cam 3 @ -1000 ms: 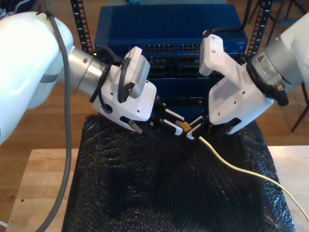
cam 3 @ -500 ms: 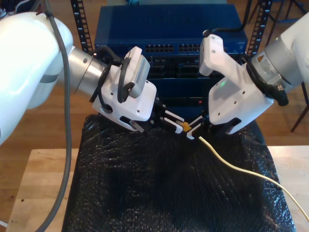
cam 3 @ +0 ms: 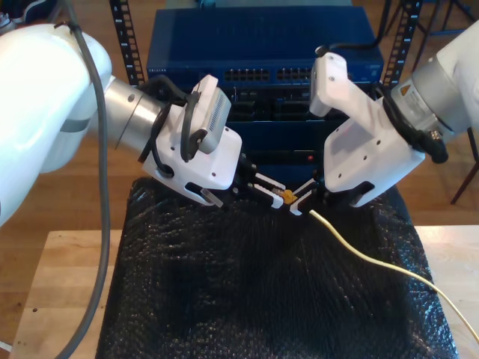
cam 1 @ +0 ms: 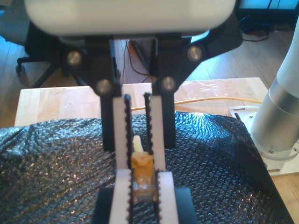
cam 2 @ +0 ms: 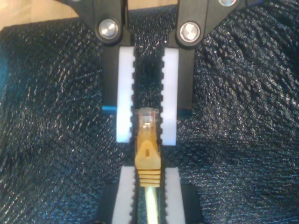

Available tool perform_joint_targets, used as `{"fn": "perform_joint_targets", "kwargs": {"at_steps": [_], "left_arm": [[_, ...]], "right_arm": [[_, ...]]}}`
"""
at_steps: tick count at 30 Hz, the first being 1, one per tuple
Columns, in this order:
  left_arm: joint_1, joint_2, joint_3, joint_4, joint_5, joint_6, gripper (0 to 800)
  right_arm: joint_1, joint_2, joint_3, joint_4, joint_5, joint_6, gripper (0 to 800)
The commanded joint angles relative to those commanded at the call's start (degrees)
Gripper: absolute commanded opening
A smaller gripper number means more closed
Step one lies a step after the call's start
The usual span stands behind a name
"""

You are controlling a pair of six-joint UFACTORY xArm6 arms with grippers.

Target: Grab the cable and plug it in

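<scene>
Slightly changed since a second ago: my first gripper [cam 3: 275,193], on the arm at the exterior view's left, has drawn its jaws closer together; my second gripper [cam 3: 301,203] has held its place. Second gripper is clamped on the cable [cam 3: 359,254] just behind its yellow boot, white toothed pads [cam 2: 128,191] tight on both sides, the clear plug [cam 2: 148,116] sticking out past the fingertips. First gripper faces it tip to tip, jaws set narrow and straddling the plug end. The second wrist view shows a thin dark sliver between the plug and each far pad; the first wrist view shows the yellow boot close between the near pads. Cannot tell whether those pads touch it. Both grippers hang well above the black bubble-textured mat [cam 3: 224,284]. Cable trails from the second gripper across the mat toward the exterior view's lower right. Blue rack switch [cam 3: 262,52] stands behind both grippers.
</scene>
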Motion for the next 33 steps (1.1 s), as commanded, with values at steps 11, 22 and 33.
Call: {"fn": "perform_joint_targets", "kwargs": {"at_steps": [11, 22, 33], "left_arm": [[0.09, 0.09, -0.44, -2.9, 1.05, -0.18, 3], [0.62, 0.62, -0.7, -4.48, 1.05, -2.46, 3], [3.87, 5.1, -3.69, -7.21, 5.8, -5.63, 3]], "right_arm": [[-0.53, -3.6, -0.18, -0.18, 0.0, -0.09, 412], [-2.29, -9.23, -0.18, -0.35, -0.79, -4.22, 530], [-3.52, -10.02, -0.26, 0.0, -0.62, -11.34, 798]]}}
